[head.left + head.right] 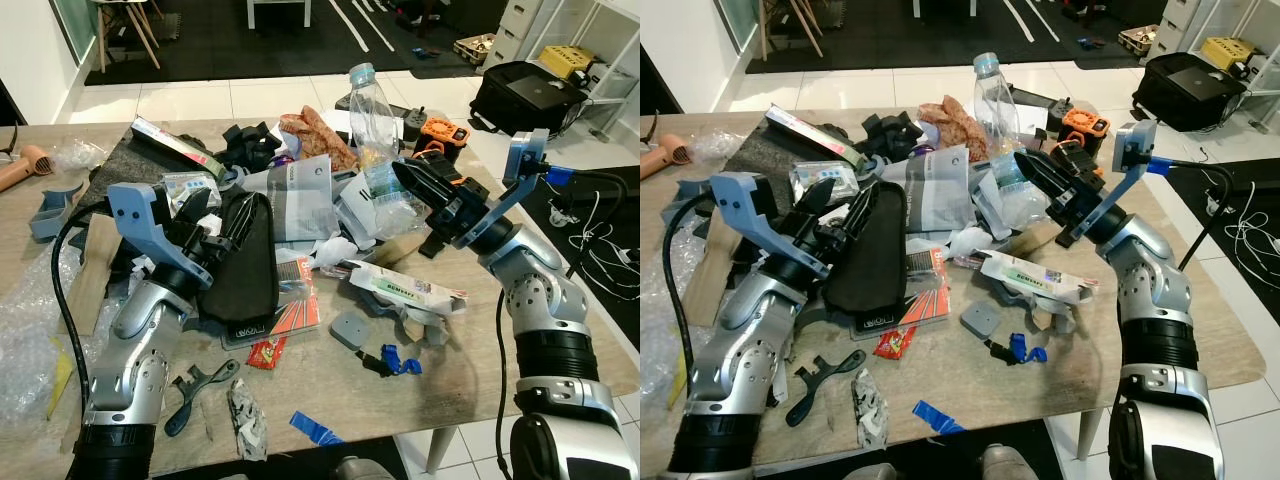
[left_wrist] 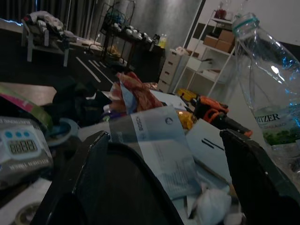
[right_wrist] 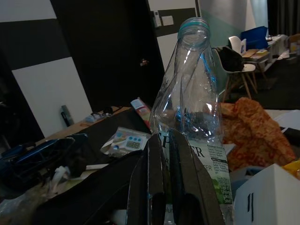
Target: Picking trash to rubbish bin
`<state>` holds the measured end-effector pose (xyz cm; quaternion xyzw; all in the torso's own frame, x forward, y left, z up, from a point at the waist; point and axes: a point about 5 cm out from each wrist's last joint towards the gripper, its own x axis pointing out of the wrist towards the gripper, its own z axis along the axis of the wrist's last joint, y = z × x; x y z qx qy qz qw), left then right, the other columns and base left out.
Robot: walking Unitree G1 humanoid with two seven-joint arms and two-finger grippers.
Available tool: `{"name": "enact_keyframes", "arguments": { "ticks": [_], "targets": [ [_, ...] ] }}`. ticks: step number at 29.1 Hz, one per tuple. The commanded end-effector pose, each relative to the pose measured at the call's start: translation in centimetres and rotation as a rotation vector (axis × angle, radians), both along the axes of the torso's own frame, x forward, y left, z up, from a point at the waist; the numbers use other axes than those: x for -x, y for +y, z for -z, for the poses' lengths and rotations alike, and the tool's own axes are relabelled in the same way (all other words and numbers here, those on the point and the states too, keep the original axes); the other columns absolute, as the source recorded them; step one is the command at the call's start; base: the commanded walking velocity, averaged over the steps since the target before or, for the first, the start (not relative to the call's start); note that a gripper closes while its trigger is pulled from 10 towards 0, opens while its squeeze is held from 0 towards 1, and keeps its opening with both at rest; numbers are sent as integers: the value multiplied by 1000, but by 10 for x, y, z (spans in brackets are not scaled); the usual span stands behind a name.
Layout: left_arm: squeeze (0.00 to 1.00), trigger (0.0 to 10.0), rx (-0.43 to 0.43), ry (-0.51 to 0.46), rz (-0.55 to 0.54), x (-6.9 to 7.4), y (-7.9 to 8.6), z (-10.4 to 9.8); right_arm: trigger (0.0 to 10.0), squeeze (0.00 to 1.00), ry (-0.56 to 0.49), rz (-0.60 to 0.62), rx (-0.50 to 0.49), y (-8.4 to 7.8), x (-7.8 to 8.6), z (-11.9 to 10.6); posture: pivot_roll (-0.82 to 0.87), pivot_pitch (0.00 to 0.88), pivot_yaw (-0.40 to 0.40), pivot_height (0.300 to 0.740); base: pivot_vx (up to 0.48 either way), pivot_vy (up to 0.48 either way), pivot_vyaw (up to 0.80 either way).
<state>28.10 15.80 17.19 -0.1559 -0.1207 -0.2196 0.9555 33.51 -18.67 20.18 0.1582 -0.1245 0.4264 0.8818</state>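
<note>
A clear, crumpled plastic bottle (image 1: 371, 120) with a blue neck ring stands upright over the clutter at the middle right of the table. My right gripper (image 1: 405, 172) is shut on its lower part, by the label (image 3: 206, 159); in the right wrist view the two fingers (image 3: 157, 173) press close together against it. Farther left, my left gripper (image 1: 212, 222) hovers open beside a black pouch (image 1: 245, 265), holding nothing. Its fingers (image 2: 253, 173) stand wide apart, pointing toward a grey printed bag (image 2: 157, 140) and the bottle (image 2: 269, 84).
Trash covers the wooden table (image 1: 480, 370): an orange patterned cloth (image 1: 315, 135), a white packet (image 1: 405, 287), a grey pad (image 1: 350, 328), blue tape scraps (image 1: 400, 360), a black tool (image 1: 200, 390), bubble wrap (image 1: 25, 330). A black bag (image 1: 530, 95) lies on the floor beyond the right edge.
</note>
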Motion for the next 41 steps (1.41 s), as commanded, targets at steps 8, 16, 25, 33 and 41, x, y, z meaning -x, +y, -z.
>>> {"name": "enact_keyframes", "arguments": {
  "ticks": [8, 16, 25, 33, 41],
  "targets": [
    [0, 10000, -26, 31, 35, 1, -7, 4, 10000, 0, -5, -23, 3, 6, 2, 1, -44, 0, -39, 740, -356, 0, 0],
    [0, 10000, -49, 61, 73, 2, -18, 14, 10000, 0, 15, 5, 12, 17, 0, 6, -42, 0, -39, 740, -373, 0, 0],
    [0, 10000, -57, 72, 85, 2, -21, 17, 10000, 0, 18, 44, 19, 19, -3, 5, -42, 0, -39, 740, -373, 0, 0],
    [0, 10000, -91, 71, 169, 1, -35, 23, 10000, 0, 18, 15, 8, 32, 0, 11, -34, 0, -41, 740, -122, 0, 398],
    [0, 10000, -13, 69, 265, 0, -40, 23, 10000, 0, 69, -79, 25, 62, 11, 33, -32, 0, -48, 740, 0, 0, 744]
  ]
}}
